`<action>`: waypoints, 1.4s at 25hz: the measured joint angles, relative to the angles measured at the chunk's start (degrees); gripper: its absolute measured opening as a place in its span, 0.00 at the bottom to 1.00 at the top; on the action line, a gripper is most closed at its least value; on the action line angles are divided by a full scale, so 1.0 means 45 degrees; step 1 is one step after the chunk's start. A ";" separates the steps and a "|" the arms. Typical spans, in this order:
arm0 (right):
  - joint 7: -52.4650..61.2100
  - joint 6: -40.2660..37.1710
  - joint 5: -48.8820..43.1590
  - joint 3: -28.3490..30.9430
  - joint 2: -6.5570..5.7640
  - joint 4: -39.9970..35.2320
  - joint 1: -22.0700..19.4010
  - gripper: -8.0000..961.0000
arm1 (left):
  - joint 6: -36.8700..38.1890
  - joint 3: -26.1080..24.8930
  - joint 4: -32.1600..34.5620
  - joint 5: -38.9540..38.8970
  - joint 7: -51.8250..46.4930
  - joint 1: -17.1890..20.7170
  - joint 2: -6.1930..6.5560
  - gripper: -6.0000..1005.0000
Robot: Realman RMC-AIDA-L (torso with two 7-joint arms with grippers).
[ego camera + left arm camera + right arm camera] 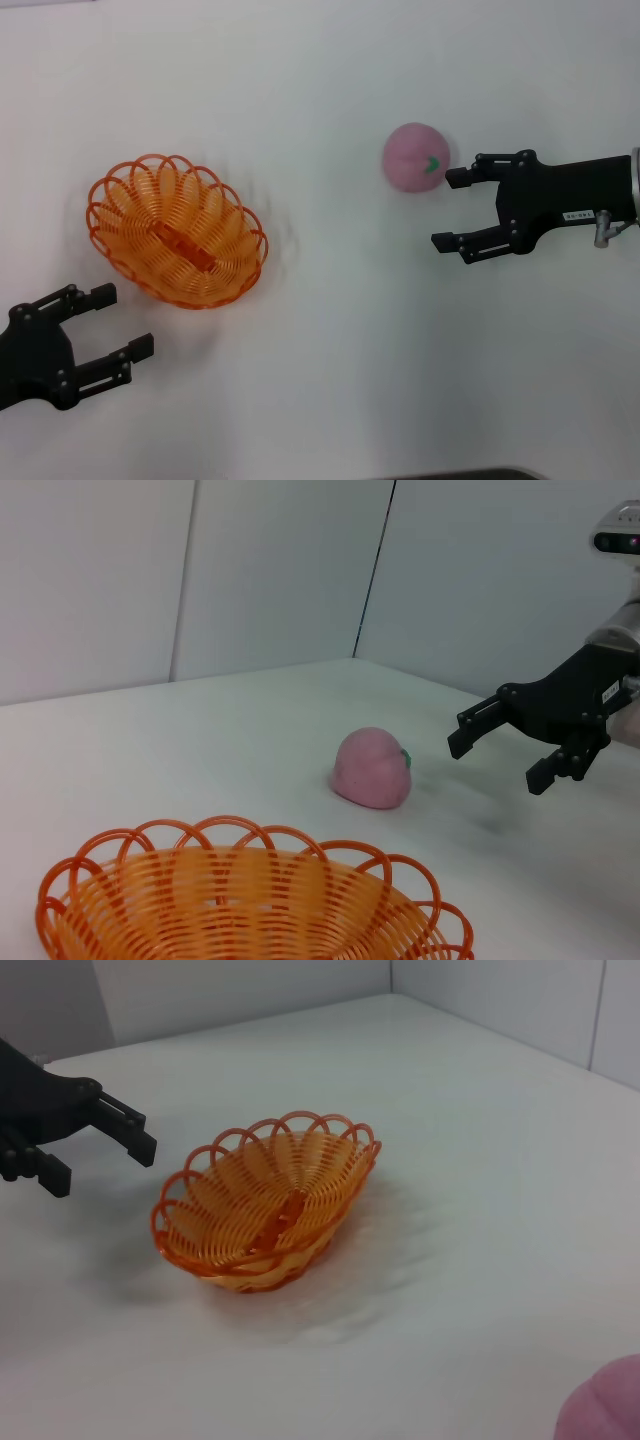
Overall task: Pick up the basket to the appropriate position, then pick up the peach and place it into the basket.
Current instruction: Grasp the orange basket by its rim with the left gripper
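A white table [320, 90] fills the head view. The orange basket [176, 229] sits at centre left, empty, with the left gripper [112, 320] spread wide just below it at lower left, touching nothing. The pink peach [415, 156] lies upper right of centre; the right gripper [455, 208], fingers wide apart, sits just beside it, its upper fingertip nearly touching the fruit.

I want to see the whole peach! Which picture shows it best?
The left wrist view: the round pale-pink peach sits whole on the table. The head view shows it from above; the right wrist view catches only its edge.
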 joint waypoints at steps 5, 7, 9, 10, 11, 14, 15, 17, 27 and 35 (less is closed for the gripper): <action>0.0008 -0.0001 0.0000 0.0000 0.0000 0.0006 0.0010 0.97 | 0.0020 0.0000 0.0002 0.0000 0.0000 0.0013 0.0000 0.79; 0.0010 0.0000 0.0000 0.0000 0.0001 0.0009 0.0020 0.97 | 0.0028 0.0000 0.0011 -0.0001 0.0000 0.0025 0.0000 0.79; 0.0012 0.0000 0.0001 0.0000 0.0000 0.0008 0.0021 0.97 | 0.0032 -0.0006 0.0020 -0.0006 0.0000 0.0031 0.0000 0.79; 0.0013 0.0000 0.0001 0.0000 0.0000 0.0008 0.0022 0.97 | 0.0041 -0.0018 0.0020 -0.0017 -0.0009 0.0032 0.0000 0.79; 0.0013 0.0000 0.0000 0.0001 0.0001 0.0008 0.0022 0.97 | 0.0062 -0.0037 0.0020 -0.0035 -0.0048 0.0032 0.0000 0.79; 0.0014 0.0001 0.0000 0.0000 0.0000 0.0009 0.0022 0.97 | 0.0176 -0.0111 0.0060 -0.0080 -0.0502 0.0028 0.0012 0.79; 0.0014 0.0001 0.0000 0.0000 0.0000 0.0009 0.0023 0.97 | 0.0202 -0.0120 0.0104 -0.0081 -0.0762 0.0012 0.0016 0.79; 0.0014 -0.0001 0.0000 0.0000 0.0001 0.0008 0.0034 0.97 | 0.0252 -0.0134 0.0342 -0.0070 -0.1715 -0.0067 0.0036 0.79; 0.0020 -0.0010 -0.0022 0.0000 -0.0001 0.0008 0.0077 0.97 | 0.0267 -0.0114 0.1120 0.0686 -0.7024 -0.0912 0.0644 0.78; 0.0052 -0.0074 -0.0039 0.0000 -0.0043 0.0004 0.0121 0.97 | 0.0968 -0.0126 0.2022 0.1896 -0.8577 -0.1631 0.0993 0.78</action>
